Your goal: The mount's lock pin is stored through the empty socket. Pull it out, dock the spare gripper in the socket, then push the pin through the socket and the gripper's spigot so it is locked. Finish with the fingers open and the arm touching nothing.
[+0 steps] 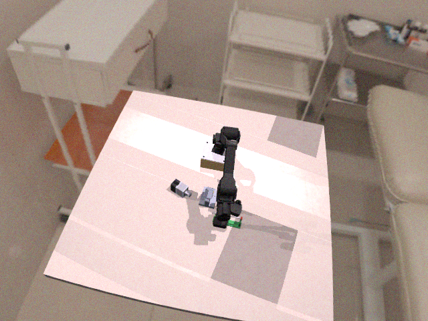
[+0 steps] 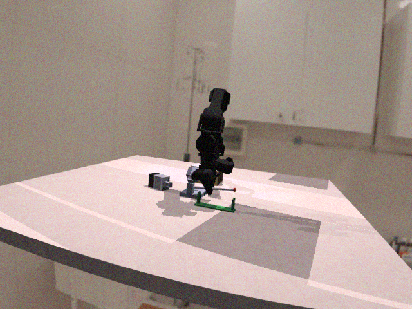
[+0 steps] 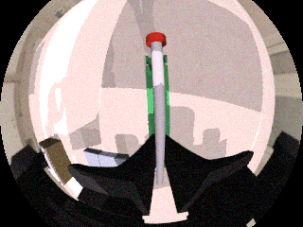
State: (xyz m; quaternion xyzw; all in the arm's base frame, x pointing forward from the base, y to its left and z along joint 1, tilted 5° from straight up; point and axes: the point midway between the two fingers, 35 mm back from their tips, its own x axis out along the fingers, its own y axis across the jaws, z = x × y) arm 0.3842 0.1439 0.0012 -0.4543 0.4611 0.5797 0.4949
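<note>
My gripper [image 1: 222, 221] [image 2: 208, 191] [image 3: 158, 138] is shut on the lock pin [image 2: 222, 188] [image 3: 159, 108], a thin grey rod with a red head [image 1: 241, 218]. It holds the pin level, a little above a green rack [image 1: 235, 224] [image 2: 214, 207] [image 3: 151, 91] and in line with it. The grey mount [image 1: 208, 197] [image 2: 190, 183] [image 3: 101, 159] stands just to the left of the gripper, its socket partly hidden by the arm. The spare gripper [image 1: 180, 187] [image 2: 159, 181], a black and grey block with a short spigot, lies on the table further left.
The arm's base stands on a tan and white block [image 1: 210, 160] [image 3: 56, 154] behind the mount. The pink table [image 1: 138, 241] [image 2: 100, 215] has grey patches. Carts, shelves and a bed stand beyond its edges.
</note>
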